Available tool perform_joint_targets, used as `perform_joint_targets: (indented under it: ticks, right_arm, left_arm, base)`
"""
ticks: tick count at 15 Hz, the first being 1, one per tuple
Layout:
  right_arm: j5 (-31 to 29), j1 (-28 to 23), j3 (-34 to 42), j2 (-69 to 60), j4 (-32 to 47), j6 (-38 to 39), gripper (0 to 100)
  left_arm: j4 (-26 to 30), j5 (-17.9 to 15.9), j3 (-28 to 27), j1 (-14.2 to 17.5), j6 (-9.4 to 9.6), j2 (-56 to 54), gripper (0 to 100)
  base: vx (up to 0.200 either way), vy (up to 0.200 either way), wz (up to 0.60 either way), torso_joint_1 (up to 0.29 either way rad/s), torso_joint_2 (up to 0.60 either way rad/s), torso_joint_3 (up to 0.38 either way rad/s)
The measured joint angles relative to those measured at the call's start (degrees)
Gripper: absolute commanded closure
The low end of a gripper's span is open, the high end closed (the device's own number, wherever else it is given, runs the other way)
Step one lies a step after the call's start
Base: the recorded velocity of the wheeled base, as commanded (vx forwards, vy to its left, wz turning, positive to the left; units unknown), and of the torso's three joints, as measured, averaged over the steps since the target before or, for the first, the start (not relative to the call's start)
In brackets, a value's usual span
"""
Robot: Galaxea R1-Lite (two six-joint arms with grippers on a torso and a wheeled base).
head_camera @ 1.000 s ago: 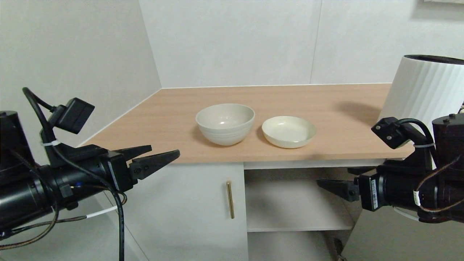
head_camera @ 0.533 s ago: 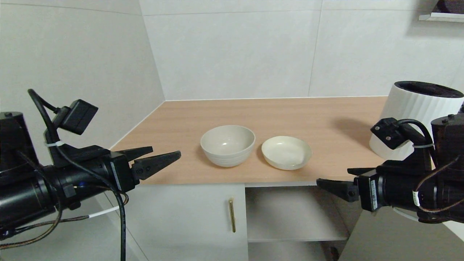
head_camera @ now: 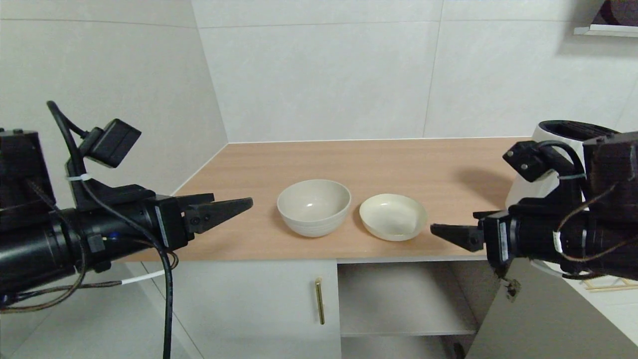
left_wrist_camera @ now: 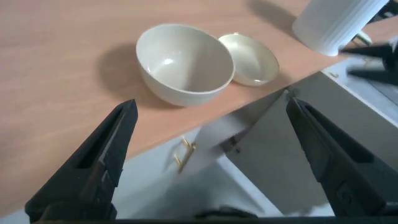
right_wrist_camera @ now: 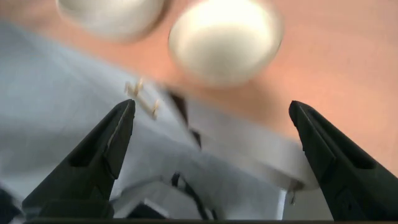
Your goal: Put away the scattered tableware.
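Left pincer (head_camera: 232, 200) and right pincer (head_camera: 452, 223) both gape empty, held level before the bowl (head_camera: 314, 207) and dish (head_camera: 393, 217)

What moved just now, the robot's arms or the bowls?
The camera itself shifted, so the whole view moved. Both arms rose a little: the right end effector, earlier in front of the open cabinet, is now up by the counter's front edge. The left end effector rose slightly. Both hold nothing. The bowl and shallow dish stayed put.
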Motion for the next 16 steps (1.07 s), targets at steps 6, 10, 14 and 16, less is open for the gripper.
perform_joint_targets:
  ticks: [6, 10, 14, 16]
  right_arm:
    - [-4.82, -1.19, -18.2, 11.64, 13.01, 12.48, 0]
    - [-11.3, -1.16, -21.53, 17.59, 12.96, 14.91, 0]
    - [-11.98, -1.22, -22.2, 19.41, 12.9, 15.37, 0]
    - [-12.01, -1.19, -22.25, 19.68, 12.9, 15.41, 0]
  left_arm:
    - [34.5, -0.09, -20.5, -0.88, -6.46, 3.02, 0]
    - [35.22, 0.98, -28.11, -1.32, -21.8, 9.87, 0]
    - [35.17, 2.77, -32.61, -2.06, -28.77, 17.55, 0]
    - [35.08, 7.61, -34.1, -3.34, -29.81, 21.22, 0]
  base:
    - [0.0, 0.0, 0.0, 0.0, 0.0, 0.0]
    - [0.0, 0.0, 0.0, 0.0, 0.0, 0.0]
    - [0.0, 0.0, 0.0, 0.0, 0.0, 0.0]
    - [0.0, 0.0, 0.0, 0.0, 0.0, 0.0]
